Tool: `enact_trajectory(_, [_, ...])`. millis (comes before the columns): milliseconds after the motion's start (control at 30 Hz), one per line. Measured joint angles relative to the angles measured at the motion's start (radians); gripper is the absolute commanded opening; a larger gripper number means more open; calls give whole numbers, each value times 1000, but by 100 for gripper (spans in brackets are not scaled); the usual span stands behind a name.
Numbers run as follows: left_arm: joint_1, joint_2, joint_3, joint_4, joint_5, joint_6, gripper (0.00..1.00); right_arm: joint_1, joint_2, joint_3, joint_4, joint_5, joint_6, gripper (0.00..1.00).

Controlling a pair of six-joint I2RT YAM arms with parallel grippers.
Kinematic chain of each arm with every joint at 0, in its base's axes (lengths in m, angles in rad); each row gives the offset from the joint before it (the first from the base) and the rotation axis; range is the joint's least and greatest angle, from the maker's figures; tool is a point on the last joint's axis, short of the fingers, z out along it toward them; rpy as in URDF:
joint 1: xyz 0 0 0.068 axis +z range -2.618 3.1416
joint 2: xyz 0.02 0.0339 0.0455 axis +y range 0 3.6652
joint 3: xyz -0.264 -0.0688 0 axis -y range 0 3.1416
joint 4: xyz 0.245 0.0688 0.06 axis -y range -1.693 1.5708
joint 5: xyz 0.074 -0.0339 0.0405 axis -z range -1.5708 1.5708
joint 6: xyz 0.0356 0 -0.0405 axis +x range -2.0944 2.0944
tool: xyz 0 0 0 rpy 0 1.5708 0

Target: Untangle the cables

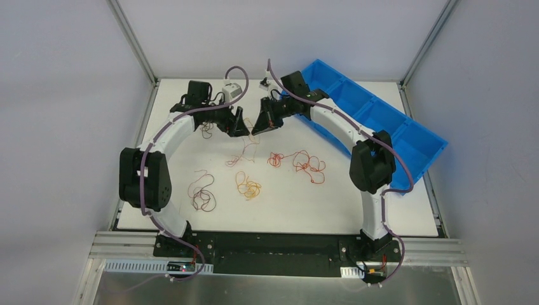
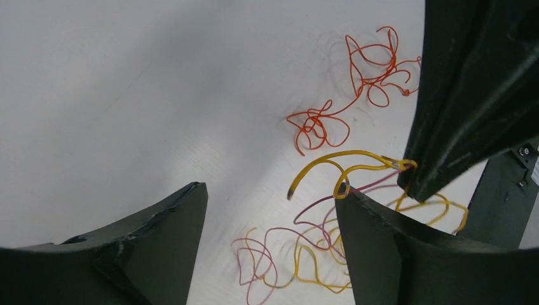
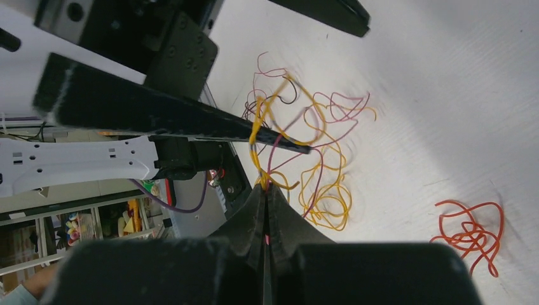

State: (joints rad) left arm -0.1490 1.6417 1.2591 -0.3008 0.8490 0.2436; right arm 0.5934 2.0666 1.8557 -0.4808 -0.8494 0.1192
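On the white table [image 1: 330, 197], between grey walls [image 1: 63, 95] with a blue bin [image 1: 419, 136] at the far right, three cables lie apart: a dark brown cable [image 1: 202, 192], an orange cable [image 1: 248, 187] and a red cable [image 1: 299, 162]. Farther back, the right gripper [image 3: 266, 189] is pinched tight on the yellow-and-pink cables [image 2: 346, 152], which trail down to the table. The left gripper [image 2: 272, 190] stands wide apart, a yellow loop draped over one of its fingers [image 2: 381, 248]
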Motion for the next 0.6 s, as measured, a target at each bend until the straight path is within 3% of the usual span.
enact_trajectory(33, [-12,16,15,10,-5,-1,59,0,-8,-6,0,-4,0,0])
enact_trajectory(167, [-35,42,47,-3,-9,7,2,-10,-32,-18,17,-21,6,0])
enact_trajectory(467, [37,-27,75,-88,90,-21,0,-90,-40,-101,34,0,-15,5])
enact_trajectory(567, [82,-56,121,-106,87,-60,0,-101,-40,-140,12,37,-72,22])
enact_trajectory(600, [97,-61,141,-107,84,-74,0,-107,-40,-150,-1,52,-88,23])
